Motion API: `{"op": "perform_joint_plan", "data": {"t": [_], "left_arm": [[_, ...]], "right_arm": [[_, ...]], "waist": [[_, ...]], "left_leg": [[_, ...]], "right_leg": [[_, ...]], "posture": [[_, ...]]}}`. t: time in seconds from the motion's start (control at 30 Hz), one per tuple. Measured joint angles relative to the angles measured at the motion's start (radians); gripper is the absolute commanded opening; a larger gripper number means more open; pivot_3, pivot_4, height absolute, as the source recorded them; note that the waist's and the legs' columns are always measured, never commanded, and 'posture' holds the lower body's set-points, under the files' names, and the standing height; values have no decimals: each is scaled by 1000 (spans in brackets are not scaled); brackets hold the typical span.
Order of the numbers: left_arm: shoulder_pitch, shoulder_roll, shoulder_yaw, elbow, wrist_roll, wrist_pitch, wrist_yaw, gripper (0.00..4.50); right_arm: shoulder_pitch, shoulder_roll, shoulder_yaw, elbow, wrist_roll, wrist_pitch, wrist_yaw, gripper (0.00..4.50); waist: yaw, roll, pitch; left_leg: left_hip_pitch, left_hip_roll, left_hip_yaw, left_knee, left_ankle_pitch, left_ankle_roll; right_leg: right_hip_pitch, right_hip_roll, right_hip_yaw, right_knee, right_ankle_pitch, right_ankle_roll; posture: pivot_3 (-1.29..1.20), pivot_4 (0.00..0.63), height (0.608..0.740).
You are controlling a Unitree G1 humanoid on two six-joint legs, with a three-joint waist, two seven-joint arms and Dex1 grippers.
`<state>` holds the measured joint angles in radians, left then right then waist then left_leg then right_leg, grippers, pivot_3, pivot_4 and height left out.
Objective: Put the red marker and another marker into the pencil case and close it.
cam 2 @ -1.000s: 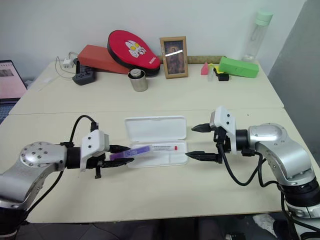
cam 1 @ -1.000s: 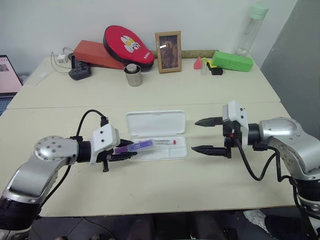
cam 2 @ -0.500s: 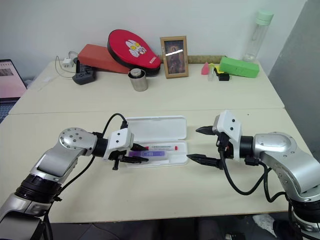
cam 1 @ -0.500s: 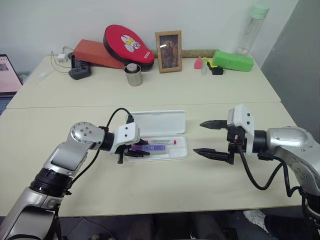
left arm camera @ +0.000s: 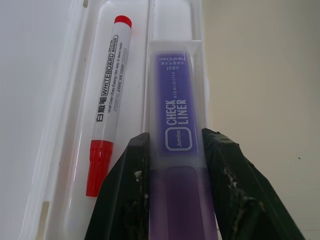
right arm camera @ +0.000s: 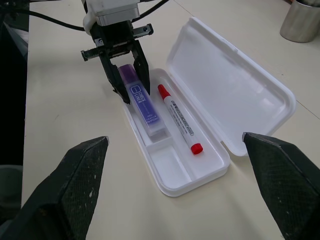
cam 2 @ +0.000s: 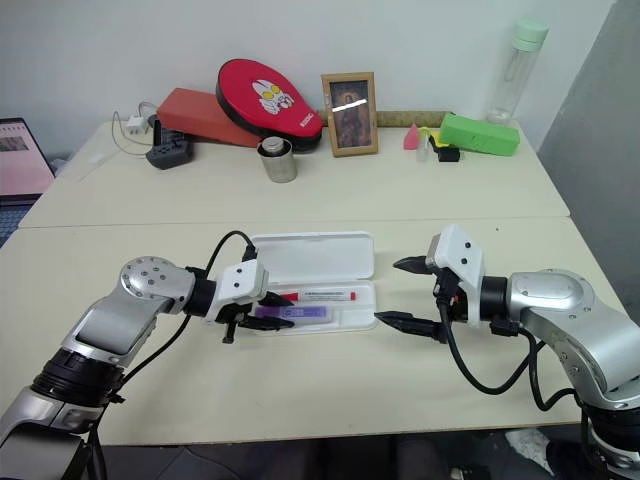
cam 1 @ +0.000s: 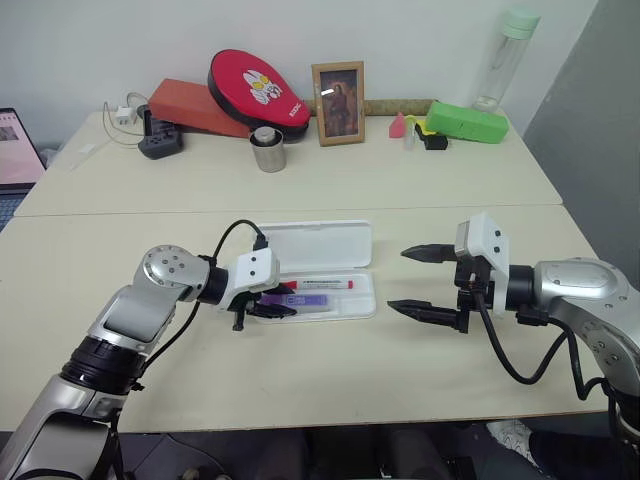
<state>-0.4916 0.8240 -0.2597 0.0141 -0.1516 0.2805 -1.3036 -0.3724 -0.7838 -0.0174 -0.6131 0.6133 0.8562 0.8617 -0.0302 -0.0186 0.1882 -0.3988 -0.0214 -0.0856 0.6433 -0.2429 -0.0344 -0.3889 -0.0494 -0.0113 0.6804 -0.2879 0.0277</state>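
The white pencil case (cam 1: 312,243) lies open in the middle of the near table, lid folded back. In the far groove of its tray rests the red marker (cam 1: 322,284), also seen as the red marker (left arm camera: 107,105). The purple marker (left arm camera: 176,120) lies in the near groove of the tray (right arm camera: 172,165), beside it. My left gripper (cam 1: 280,305) reaches in from the left, its fingers (left arm camera: 125,190) shut on the purple marker's tail end. My right gripper (cam 1: 397,279) hovers wide open just right of the case, holding nothing.
Along the back of the far table stand a steel cup (cam 1: 267,150), a photo frame (cam 1: 337,89), a red paddle cover (cam 1: 258,92), a green box (cam 1: 465,121) and a bottle (cam 1: 500,60). A laptop (cam 1: 15,150) sits at the far left.
My left arm swung to the right and down, carrying the purple marker from the case's left end into the tray's near groove. The right gripper stays open near the case.
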Motion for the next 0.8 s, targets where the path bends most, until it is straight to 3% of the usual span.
{"op": "perform_joint_plan", "data": {"t": [0.23, 0.43, 0.6, 0.8], "left_arm": [[6, -2, 0, 0, 0, 1, -14, 3215], [6, -20, 0, -3, -7, 11, -15, 4462], [6, -79, 56, -45, -100, 89, 11, 4462], [-33, -264, 161, -131, -260, 227, 169, 4462]], "right_arm": [[0, 0, 0, 0, 0, -3, -2, 4500], [0, 0, 0, 2, 0, -6, -3, 4500], [-6, 7, -3, 72, -12, -11, -40, 4500], [-67, 7, -1, 287, -145, -21, -176, 4500]], "waist": [[0, 0, 0], [0, 0, 0], [1, 0, 0], [2, -1, 0]], "left_leg": [[0, 0, 0, 0, 0, 0], [0, 0, 0, 0, 0, 0], [0, 0, 0, 1, 0, 0], [0, -1, 1, 2, 0, 0]], "right_leg": [[0, 0, 0, 0, 0, 0], [0, 0, 0, 0, 0, 0], [0, 0, 0, 0, 0, 0], [1, -2, 0, 0, 1, 1]], "posture": [[0, 150, 740], [0, 150, 740], [0, 150, 740], [0, 150, 740]]}}
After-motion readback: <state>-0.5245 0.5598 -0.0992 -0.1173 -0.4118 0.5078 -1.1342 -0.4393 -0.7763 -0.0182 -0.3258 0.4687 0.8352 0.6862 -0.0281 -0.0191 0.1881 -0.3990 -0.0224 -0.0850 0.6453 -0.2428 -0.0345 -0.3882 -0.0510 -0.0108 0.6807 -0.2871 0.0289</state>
